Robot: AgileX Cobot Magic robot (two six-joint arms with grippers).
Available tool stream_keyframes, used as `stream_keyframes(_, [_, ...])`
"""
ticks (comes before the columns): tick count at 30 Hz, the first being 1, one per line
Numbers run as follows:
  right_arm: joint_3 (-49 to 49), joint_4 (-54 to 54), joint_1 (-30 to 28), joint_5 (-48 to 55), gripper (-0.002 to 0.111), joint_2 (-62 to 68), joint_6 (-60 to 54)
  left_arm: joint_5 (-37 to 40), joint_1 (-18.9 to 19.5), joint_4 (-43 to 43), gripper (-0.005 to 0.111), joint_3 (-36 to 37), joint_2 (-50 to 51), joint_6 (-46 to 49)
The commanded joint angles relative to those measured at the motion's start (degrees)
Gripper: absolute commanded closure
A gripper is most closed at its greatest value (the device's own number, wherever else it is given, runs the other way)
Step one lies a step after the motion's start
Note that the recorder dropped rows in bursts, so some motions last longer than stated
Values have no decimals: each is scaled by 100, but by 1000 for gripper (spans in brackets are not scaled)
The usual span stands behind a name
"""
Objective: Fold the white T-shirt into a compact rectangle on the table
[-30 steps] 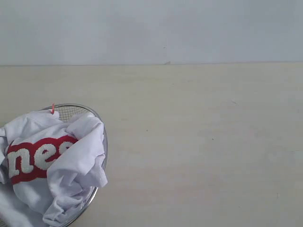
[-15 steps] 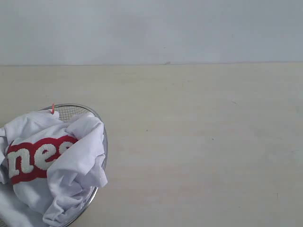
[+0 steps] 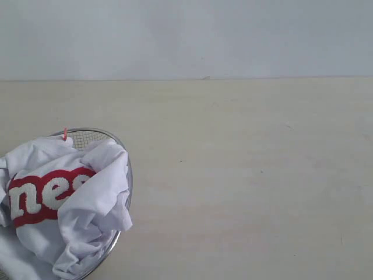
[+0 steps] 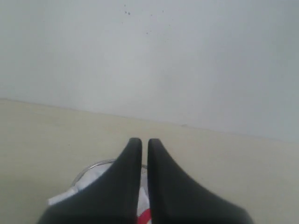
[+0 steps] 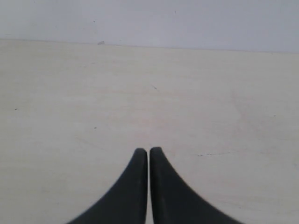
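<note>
The white T-shirt (image 3: 87, 204) lies crumpled in a round wire-mesh basket (image 3: 87, 135) at the near left of the table (image 3: 245, 175). Its red banner with white letters faces up, and a small orange tag sticks up at the back. Neither arm shows in the exterior view. In the left wrist view my left gripper (image 4: 144, 142) is shut and empty, held above the basket rim (image 4: 93, 167), with a bit of the white T-shirt (image 4: 88, 179) below its fingers. My right gripper (image 5: 148, 151) is shut and empty over bare table (image 5: 140, 93).
A pale grey wall (image 3: 186, 35) stands along the table's far edge. The basket takes up the near left corner, and part of the shirt hangs over its rim. Bare tabletop stretches through the middle and right.
</note>
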Motion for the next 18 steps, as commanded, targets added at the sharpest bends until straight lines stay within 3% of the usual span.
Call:
stream_keyframes(1, [1, -7, -15, -24, 108, -29, -12, -584, -3, -67, 102, -39, 37, 12])
stream_keyframes(11, [1, -7, -15, -24, 108, -29, -12, -1414, -3, -320, 102, -39, 178, 12])
stream_keyframes(18, [1, -7, -15, -24, 108, -29, -12, -1556, -3, -343, 102, -756, 1875, -343])
